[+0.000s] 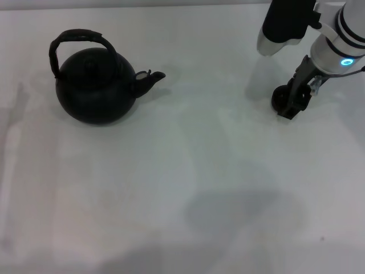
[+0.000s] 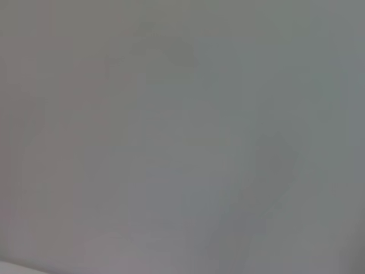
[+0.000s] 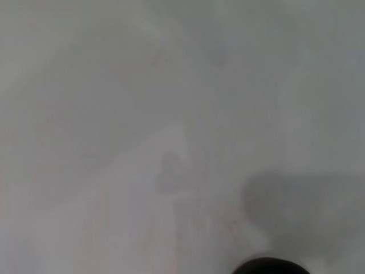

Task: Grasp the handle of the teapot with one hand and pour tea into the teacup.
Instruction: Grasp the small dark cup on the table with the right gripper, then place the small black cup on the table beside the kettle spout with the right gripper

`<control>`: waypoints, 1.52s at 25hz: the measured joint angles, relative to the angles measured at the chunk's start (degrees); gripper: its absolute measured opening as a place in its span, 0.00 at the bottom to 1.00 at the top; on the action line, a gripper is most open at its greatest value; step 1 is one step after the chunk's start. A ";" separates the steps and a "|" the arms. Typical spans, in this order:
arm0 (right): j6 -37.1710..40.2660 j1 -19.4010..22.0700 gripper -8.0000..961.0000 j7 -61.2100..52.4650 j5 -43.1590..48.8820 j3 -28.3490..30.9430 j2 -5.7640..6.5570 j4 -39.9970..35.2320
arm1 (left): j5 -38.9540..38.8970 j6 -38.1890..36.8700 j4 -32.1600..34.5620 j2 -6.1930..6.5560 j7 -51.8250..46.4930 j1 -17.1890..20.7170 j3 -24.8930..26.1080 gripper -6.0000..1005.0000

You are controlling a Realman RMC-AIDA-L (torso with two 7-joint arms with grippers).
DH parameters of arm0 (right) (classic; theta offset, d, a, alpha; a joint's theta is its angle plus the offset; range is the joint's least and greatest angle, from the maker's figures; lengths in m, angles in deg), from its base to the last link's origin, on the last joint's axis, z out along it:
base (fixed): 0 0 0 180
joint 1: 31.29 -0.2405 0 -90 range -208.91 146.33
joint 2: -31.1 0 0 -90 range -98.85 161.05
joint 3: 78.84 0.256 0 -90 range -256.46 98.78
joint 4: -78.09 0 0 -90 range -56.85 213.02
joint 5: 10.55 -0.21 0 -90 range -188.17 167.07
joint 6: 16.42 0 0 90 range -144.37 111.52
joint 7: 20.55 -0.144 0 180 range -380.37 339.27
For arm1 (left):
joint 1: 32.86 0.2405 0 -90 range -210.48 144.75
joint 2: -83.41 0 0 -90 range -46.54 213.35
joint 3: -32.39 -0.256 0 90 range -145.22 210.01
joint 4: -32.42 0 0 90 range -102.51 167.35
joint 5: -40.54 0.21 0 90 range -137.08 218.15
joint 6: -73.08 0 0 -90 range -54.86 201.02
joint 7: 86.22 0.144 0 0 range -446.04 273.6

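Head view has the teapot [image 1: 97,85] sitting upper left of the frame, spout aimed right, handle [image 1: 77,39] arched over the lid and totally untouched. My right gripper [image 1: 291,103] is way over at the upper right, down at the teacup [image 1: 280,98], fingers around or right against it, honestly can't tell if I'm pinching it or just beside it. So I'd call this the cup-positioning bit, pouring hasn't started. Next I reckon 1 hand has to get over to that handle. My left gripper isn't visible anywhere; its wrist view mostly shows blank grey wall.
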 joint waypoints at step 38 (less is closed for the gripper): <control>3.63 -10.55 0.76 -1.57 -22.57 -31.02 -0.91 -3.72 | 0.06 -0.32 0.75 0.00 0.00 -0.56 -0.15 0.87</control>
